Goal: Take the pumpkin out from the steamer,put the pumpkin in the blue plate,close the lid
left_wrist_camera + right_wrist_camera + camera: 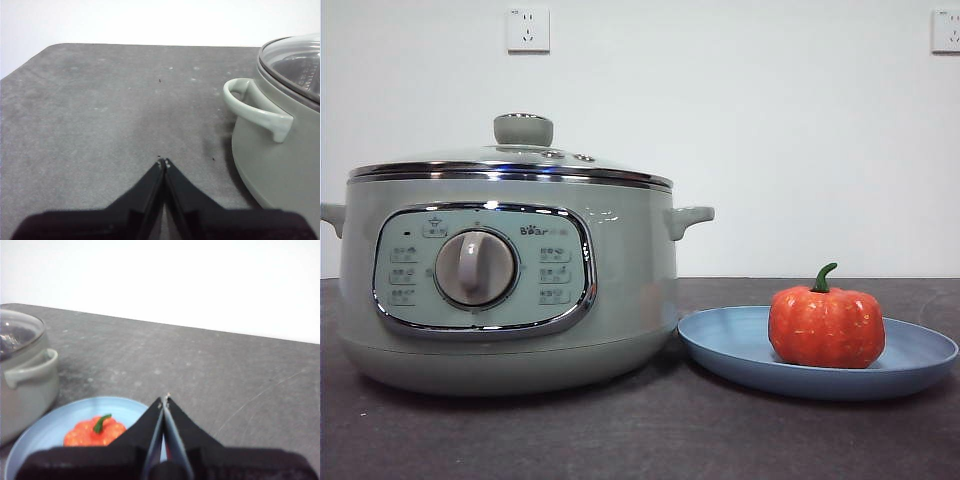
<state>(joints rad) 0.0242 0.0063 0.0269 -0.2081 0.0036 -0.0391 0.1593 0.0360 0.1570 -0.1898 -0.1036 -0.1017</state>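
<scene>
Apparently nothing of the task is left to be done, as far as the three views show. The pumpkin (826,327) is seen resting upright in the blue plate (720,345), with its green stem pointing up, and no gripper is touching it. The lid (510,160) is seated on the steamer (620,290), its steel rim lying level all round the pot's top and its knob standing clear above. The plate is set just beside the steamer, with its edge close to the pot's base; whether the two touch cannot be told.

The left gripper (163,161) is held over bare table (100,115), its jaws pressed together with nothing between them. The steamer's side handle (252,107) is found ahead of it and off to one side, well apart from the fingertips, and part of the glass lid is seen above that handle.

The right gripper (164,398) is likewise drawn together and empty. The pumpkin and plate lie low and close beside it, just off its tips, and the steamer's other handle is seen farther out on that same side.

Neither arm shows in the front view, so both are judged to be waiting clear of the work. Any further step would be judged only a retreat to rest.
</scene>
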